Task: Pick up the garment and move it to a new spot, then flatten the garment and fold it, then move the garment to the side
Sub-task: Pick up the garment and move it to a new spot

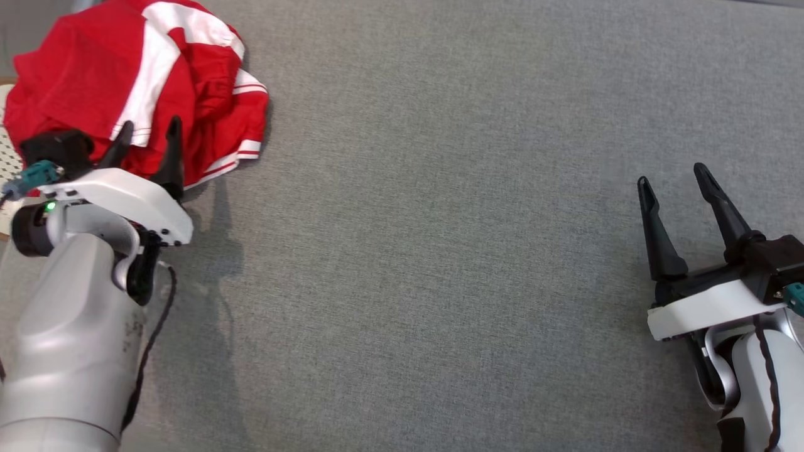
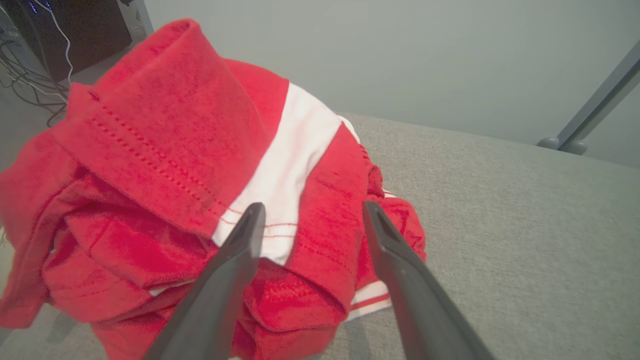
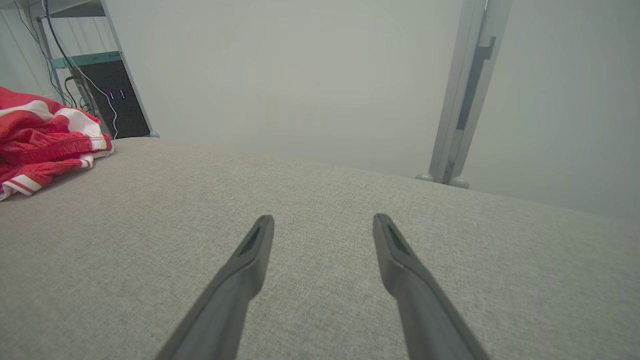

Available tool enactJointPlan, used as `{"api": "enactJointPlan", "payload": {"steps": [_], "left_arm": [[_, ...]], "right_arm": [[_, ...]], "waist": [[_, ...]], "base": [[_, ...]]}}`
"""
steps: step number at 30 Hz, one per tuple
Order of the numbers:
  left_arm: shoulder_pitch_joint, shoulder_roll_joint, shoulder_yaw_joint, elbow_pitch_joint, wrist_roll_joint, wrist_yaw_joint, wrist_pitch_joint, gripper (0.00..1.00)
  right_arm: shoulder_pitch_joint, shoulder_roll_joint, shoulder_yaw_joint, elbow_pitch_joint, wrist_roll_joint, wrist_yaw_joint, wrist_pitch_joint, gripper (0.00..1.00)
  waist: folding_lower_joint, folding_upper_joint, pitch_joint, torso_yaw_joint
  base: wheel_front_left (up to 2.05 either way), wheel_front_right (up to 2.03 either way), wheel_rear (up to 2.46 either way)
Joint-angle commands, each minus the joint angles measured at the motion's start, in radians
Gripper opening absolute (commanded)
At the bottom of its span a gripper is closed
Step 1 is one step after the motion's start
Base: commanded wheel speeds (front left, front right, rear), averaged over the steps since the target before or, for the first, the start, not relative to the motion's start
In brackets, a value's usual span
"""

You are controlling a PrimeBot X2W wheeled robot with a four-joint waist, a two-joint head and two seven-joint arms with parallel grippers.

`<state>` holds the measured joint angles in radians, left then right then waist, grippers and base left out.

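At your far left, the garment [image 1: 125,81] lies in a crumpled heap on the grey cloth-covered table [image 1: 440,251], at its far left corner. It is red with broad white bands and thin red-and-white striped edging, and nothing about it is flattened or folded. Just left of the garment, a white perforated object [image 1: 7,157] shows at the picture's edge (too little of it shows to name).

Your left hand [image 1: 151,122] is at the garment's near edge, its two dark fingers spread wide apart and pointing into the heap. In the left wrist view the fingers [image 2: 235,260] frame a white band [image 2: 295,165] and the red fold beside it. You cannot tell from either view whether the tips touch the cloth, and no cloth is pinched between them. A black cable [image 1: 154,339] runs down the forearm, nearer to you than the garment.

To the right of the garment the table runs as plain grey cloth.

Your right hand [image 1: 671,174] is well apart from the garment, far to its right, with its fingers likewise spread and hanging over the grey cloth. From its wrist camera the garment [image 3: 45,135] sits at the far left, a dark cabinet [image 3: 117,100] stands behind the garment, and a grey metal post [image 3: 462,90] rises well to the garment's right.
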<state>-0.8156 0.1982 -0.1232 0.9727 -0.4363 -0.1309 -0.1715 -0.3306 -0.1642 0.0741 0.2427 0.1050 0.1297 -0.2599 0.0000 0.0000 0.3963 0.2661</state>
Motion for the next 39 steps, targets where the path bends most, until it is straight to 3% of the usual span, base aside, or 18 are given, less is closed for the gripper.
{"api": "enactJointPlan", "payload": {"steps": [1, 5, 6, 7, 8, 14, 21, 27, 39], "left_arm": [[-0.027, 0.023, -0.002, 0.017, -0.013, 0.0, 0.002, 1.0], [-0.06, 0.04, -0.019, 0.078, -0.03, 0.0, 0.001, 1.0], [-0.067, 0.048, -0.023, 0.094, -0.028, 0.0, -0.001, 0.89], [-0.074, 0.053, -0.026, 0.109, -0.027, 0.0, -0.002, 0.34], [-0.082, 0.056, -0.031, 0.122, -0.026, 0.0, -0.006, 0.0], [-0.112, 0.062, -0.043, 0.154, -0.038, 0.0, -0.053, 0.0], [-0.063, 0.072, -0.036, 0.101, -0.045, 0.0, -0.092, 0.0], [0.068, 0.091, 0.005, -0.078, -0.002, 0.022, -0.093, 0.0], [0.412, 0.065, 0.051, -0.478, 0.082, 0.1, -0.093, 0.0]], "right_arm": [[-0.014, -0.006, -0.002, -0.001, -0.005, 0.002, -0.001, 1.0], [-0.018, -0.011, -0.004, 0.001, -0.007, 0.001, -0.002, 1.0], [-0.018, -0.012, -0.006, 0.002, -0.007, 0.001, -0.002, 1.0], [-0.019, -0.013, -0.007, 0.001, -0.008, 0.001, -0.002, 1.0], [-0.021, -0.014, -0.009, 0.001, -0.008, 0.001, -0.002, 1.0], [-0.026, -0.01, -0.015, -0.001, -0.011, 0.001, -0.003, 1.0], [0.005, 0.007, -0.02, 0.017, 0.0, 0.001, -0.005, 1.0], [0.041, 0.022, -0.025, 0.027, 0.008, 0.001, -0.007, 1.0], [0.122, 0.044, -0.04, 0.013, 0.029, 0.001, -0.006, 1.0]], "waist": [[0.0, 0.0, 0.012, -0.007], [0.0, 0.0, 0.023, -0.011], [0.0, 0.0, 0.025, -0.011], [0.0, 0.0, 0.027, -0.011], [0.0, 0.0, 0.029, -0.01], [0.0, 0.0, 0.028, -0.004], [0.0, 0.0, -0.039, 0.0], [0.0, 0.0, -0.124, -0.008], [0.0, 0.0, -0.265, -0.024]], "base": [[0.0, 0.0, 0.0], [0.0, 0.0, 0.0], [0.0, 0.0, 0.0], [0.0, 0.0, 0.0], [0.0, 0.0, 0.0], [0.0, 0.0, 0.0], [0.0, 0.0, 0.0], [0.0, 0.0, 0.0], [0.0, 0.0, 0.0]]}}
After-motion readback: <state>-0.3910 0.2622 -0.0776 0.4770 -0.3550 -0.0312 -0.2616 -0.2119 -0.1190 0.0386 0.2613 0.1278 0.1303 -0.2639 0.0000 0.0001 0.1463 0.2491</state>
